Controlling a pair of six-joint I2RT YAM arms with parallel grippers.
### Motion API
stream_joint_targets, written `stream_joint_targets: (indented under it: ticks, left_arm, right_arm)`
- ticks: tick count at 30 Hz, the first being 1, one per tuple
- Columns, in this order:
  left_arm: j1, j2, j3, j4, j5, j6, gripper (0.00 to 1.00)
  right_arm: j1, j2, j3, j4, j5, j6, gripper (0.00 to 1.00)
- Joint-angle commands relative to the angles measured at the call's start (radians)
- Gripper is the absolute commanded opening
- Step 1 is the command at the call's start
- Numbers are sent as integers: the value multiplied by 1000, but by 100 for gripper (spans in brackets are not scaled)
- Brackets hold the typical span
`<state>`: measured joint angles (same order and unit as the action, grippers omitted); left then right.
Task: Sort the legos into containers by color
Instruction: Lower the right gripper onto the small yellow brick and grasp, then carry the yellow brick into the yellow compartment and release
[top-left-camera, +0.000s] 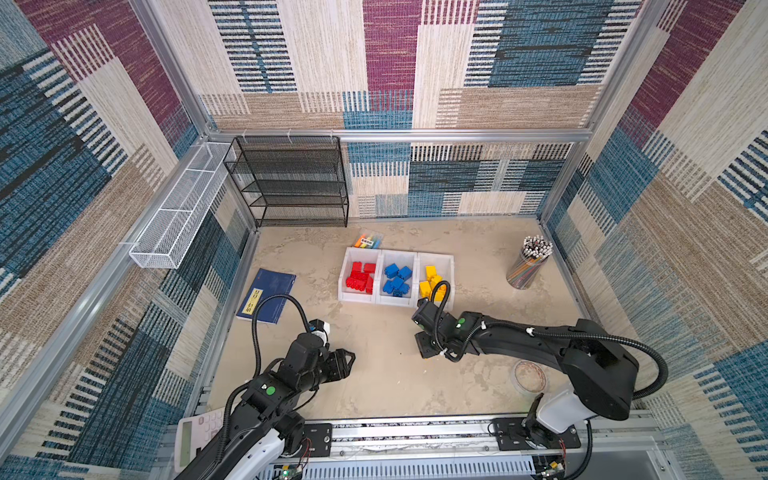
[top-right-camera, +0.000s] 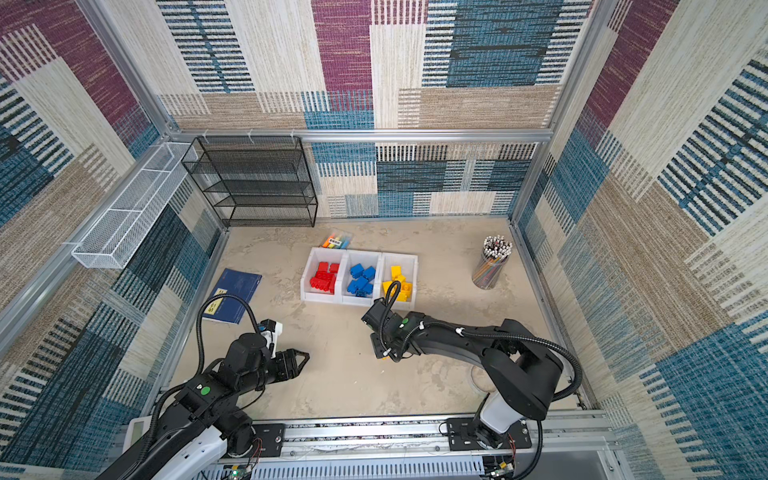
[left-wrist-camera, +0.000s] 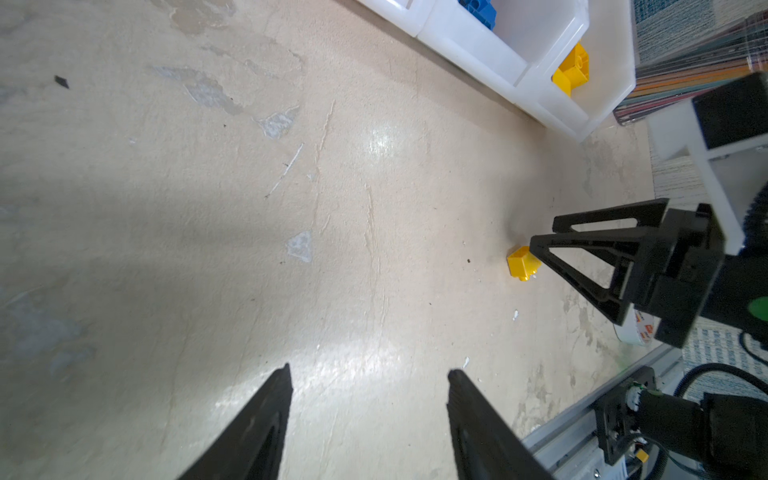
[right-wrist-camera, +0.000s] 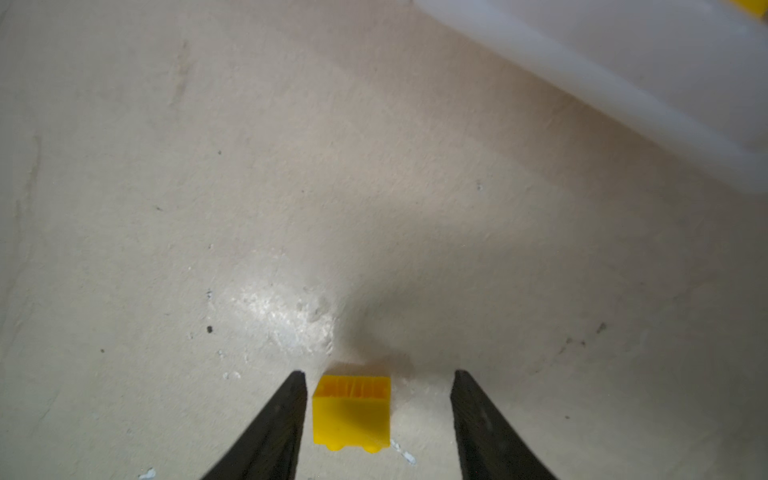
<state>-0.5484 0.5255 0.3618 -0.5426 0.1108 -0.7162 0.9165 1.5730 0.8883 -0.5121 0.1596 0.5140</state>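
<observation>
On the worktop (right-wrist-camera: 374, 166): we count one yellow brick (right-wrist-camera: 352, 411).
Right end effector (right-wrist-camera: 379, 373): spread astride it.
Left end effector (left-wrist-camera: 370, 370): spread.

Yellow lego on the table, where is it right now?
In the right wrist view the yellow lego lies on the table between the open jaws of the right end effector, near the white containers.
</observation>
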Motion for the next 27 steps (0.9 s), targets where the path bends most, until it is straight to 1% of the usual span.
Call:
stream_joint_targets:
  ticks: [1, 7, 12, 16, 20, 22, 24, 25, 27]
  left_arm:
    - [1, -6, -3, 5, 0, -27, 63]
    - [1, -7, -4, 5, -3, -28, 63]
    - [1, -8, -7, 5, -1, -27, 63]
    - [0, -8, -10, 4, 1, -29, 63]
    - [1, -9, -12, 5, 0, -28, 63]
    - [1, -8, -11, 4, -3, -31, 63]
    - [1, -6, -8, 4, -8, -32, 63]
    - [1, -5, -4, 4, -14, -31, 63]
    - [1, -2, 5, 4, -22, -31, 63]
  right_arm:
    - [19, 13, -9, 27, 12, 45, 57]
    - [45, 22, -25, 29, 14, 67, 56]
    - [54, 39, -33, 27, 26, 69, 47]
    - [56, 32, -35, 30, 30, 72, 38]
    - [56, 16, -21, 25, 43, 63, 36]
    - [55, 11, 4, 11, 63, 32, 35]
    - [37, 8, 49, -7, 108, -18, 35]
    - [15, 8, 84, -16, 128, -48, 35]
    - [-50, 13, 150, -13, 130, -129, 35]
